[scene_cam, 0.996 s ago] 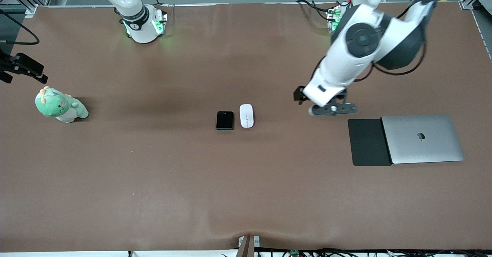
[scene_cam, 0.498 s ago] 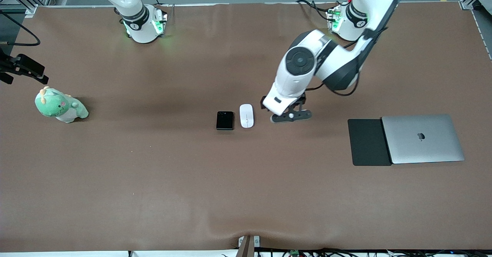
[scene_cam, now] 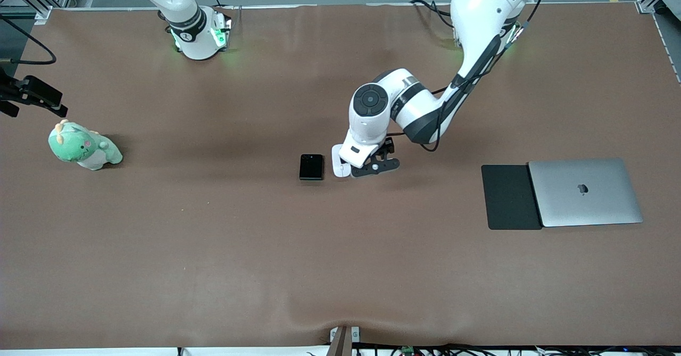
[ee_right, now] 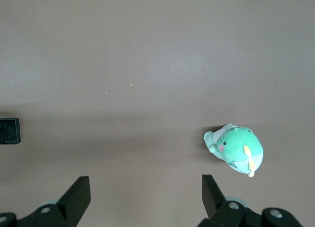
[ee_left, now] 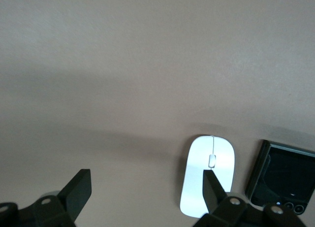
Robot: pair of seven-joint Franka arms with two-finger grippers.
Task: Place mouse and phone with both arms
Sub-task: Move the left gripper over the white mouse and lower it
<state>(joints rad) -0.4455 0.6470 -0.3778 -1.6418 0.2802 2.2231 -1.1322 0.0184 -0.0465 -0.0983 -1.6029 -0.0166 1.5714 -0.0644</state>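
Observation:
The white mouse [scene_cam: 335,163] lies mid-table, partly hidden by my left wrist, with the black phone [scene_cam: 311,166] beside it toward the right arm's end. My left gripper [scene_cam: 363,160] is open and low over bare table beside the mouse, on the side toward the left arm's end. In the left wrist view its gripper [ee_left: 146,191] has one finger [ee_left: 211,185] at the mouse [ee_left: 209,168], and the phone [ee_left: 283,175] lies past the mouse. My right gripper [ee_right: 145,191] is open and empty, waiting high over bare table; the phone's edge [ee_right: 9,131] shows there.
A closed silver laptop [scene_cam: 585,192] and a flat black mouse pad [scene_cam: 509,197] lie side by side toward the left arm's end. A green plush toy [scene_cam: 84,147] sits toward the right arm's end, also in the right wrist view [ee_right: 235,150]. A black device [scene_cam: 32,94] hangs near it.
My left arm has swung from near the mouse pad across to the mouse, its gripper now right beside it. The mouse, the phone and the right arm have not moved.

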